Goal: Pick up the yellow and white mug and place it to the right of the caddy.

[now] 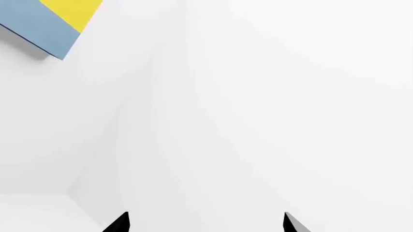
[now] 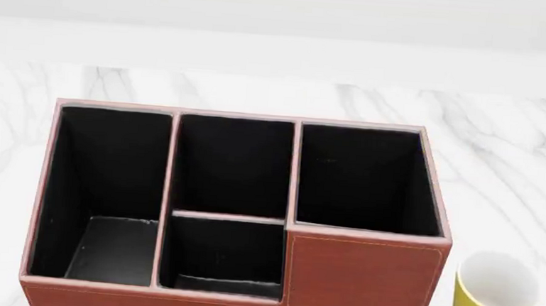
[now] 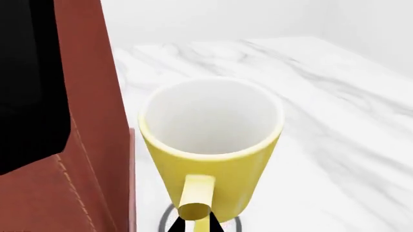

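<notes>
Head view: showed the yellow and white mug tilted just above the marble table, just right of the caddy. Right wrist view: showed the right gripper holding the mug by its handle. Left gripper spread wide.

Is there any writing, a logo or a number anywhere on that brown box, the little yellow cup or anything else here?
None can be read.
Reddish-brown stitched leather-look caddy: plain, no label.
Small yellow mug with white inside: no print on the side shown.
Blue and yellow flat panel in the left wrist view: plain colour blocks, no letters.
White marble tabletop: only veining.
</notes>
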Controlling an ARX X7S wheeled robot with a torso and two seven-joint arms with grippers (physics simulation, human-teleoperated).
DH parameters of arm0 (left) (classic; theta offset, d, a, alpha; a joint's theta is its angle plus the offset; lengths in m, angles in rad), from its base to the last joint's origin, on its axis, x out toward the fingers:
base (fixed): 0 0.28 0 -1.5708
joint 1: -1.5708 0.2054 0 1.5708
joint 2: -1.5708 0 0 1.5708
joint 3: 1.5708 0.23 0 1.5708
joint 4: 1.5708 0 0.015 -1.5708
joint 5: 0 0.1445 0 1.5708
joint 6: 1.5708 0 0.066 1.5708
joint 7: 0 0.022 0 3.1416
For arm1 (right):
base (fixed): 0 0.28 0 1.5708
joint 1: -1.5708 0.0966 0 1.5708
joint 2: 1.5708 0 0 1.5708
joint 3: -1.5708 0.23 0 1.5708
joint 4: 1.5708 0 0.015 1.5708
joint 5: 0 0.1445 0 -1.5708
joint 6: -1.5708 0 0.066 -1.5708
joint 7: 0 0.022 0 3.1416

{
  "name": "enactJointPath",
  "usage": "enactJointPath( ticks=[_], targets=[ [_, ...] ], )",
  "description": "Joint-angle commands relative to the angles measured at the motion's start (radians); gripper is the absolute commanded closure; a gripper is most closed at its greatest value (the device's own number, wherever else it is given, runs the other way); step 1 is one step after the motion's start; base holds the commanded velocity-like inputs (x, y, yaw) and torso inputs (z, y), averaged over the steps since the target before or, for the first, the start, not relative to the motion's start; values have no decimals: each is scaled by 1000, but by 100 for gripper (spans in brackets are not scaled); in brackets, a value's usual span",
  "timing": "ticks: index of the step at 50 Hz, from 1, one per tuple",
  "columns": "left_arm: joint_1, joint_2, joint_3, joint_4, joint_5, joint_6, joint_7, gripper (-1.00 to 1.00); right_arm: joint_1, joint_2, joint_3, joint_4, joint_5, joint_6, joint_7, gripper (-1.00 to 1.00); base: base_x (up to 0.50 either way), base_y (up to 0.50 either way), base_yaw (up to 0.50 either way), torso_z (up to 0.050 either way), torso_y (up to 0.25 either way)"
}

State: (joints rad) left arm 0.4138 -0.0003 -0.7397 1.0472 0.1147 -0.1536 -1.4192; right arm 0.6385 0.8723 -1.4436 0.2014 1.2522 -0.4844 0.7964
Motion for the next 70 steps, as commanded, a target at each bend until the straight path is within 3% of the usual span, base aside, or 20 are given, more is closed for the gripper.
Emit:
enactJointPath(
  ticks=[1,45,46,70],
  targets=[
    [16,0,-7,0,-13,12,-9,-100,-2,-24,17,39,-8,2,-23,100,0,0,0,0,0],
    [-53,0,25,0,47,-38,31,-100,-48,-100,43,182,46,-2,-103,100,0,0,0,0,1],
    [-53,0,25,0,47,-39,32,-100,-47,-101,42,182,43,-1,-100,-100,0,0,0,0,0],
    [-13,0,7,0,13,-11,7,-100,-50,-89,51,161,32,0,-78,-100,0,0,0,0,0]
  ],
)
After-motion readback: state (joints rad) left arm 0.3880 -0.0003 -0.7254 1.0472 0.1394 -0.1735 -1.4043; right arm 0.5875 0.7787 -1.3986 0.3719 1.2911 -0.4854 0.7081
